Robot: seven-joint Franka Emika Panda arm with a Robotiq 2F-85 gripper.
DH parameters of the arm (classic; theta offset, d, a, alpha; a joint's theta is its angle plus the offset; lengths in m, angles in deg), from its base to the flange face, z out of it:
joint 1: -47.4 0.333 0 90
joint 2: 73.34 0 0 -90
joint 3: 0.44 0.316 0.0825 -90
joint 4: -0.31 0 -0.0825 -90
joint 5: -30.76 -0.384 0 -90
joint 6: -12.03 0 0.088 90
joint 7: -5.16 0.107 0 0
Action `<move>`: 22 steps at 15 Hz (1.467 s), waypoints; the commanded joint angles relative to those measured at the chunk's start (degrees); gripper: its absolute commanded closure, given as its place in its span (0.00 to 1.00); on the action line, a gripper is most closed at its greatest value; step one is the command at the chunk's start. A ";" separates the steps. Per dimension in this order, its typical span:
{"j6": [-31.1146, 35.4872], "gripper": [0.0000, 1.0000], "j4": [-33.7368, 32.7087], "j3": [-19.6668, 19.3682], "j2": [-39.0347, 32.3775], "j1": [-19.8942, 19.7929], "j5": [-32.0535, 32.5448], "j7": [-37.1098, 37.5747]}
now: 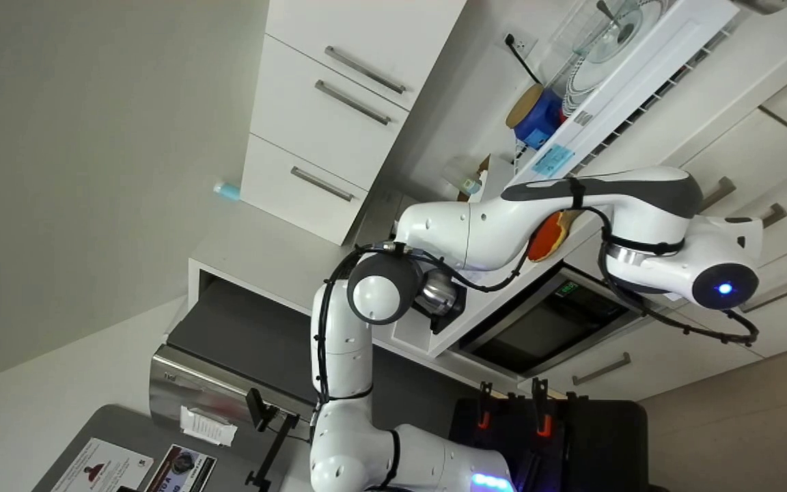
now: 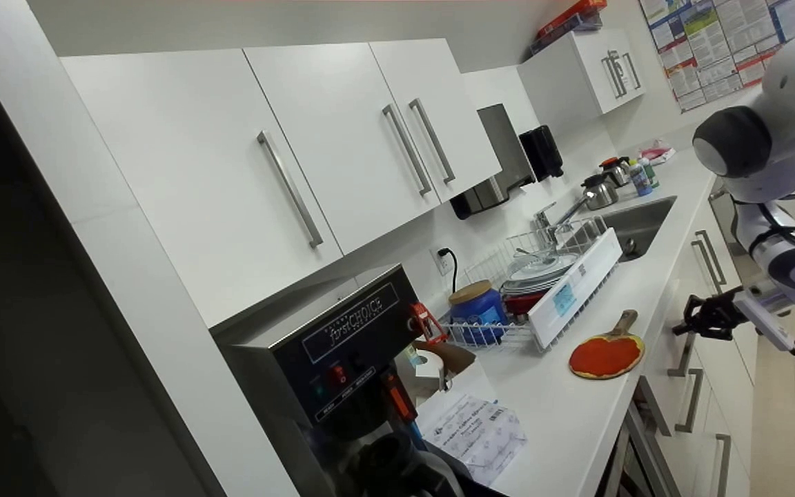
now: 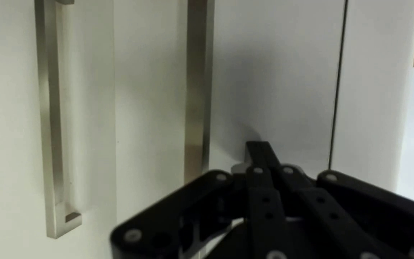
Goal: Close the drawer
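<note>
In the wrist view we see the end effector (image 3: 259, 145) clenched, its fingers together, the tips by the white front of the drawer (image 3: 282, 79); whether they touch it, we cannot tell. The drawer sits just under the edge of the worktop (image 2: 542, 414), a thin dark seam between them, and its silver bar handle (image 3: 196, 90) runs beside the fingertips. In an exterior view, a red paddle (image 2: 606, 357) lies on the worktop.
</note>
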 commanded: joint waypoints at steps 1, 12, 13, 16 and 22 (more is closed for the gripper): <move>2.20 1.00 -6.72 -0.85 -3.62 2.96 -1.81 4.99; -2.19 1.00 17.41 -11.63 14.03 5.78 15.87 0.51; -1.09 1.00 20.04 -12.91 16.55 6.33 18.12 -1.17; 1.53 1.00 27.55 -16.45 24.79 8.53 26.75 -5.80; 6.11 1.00 41.79 -23.35 43.03 15.38 39.40 -9.14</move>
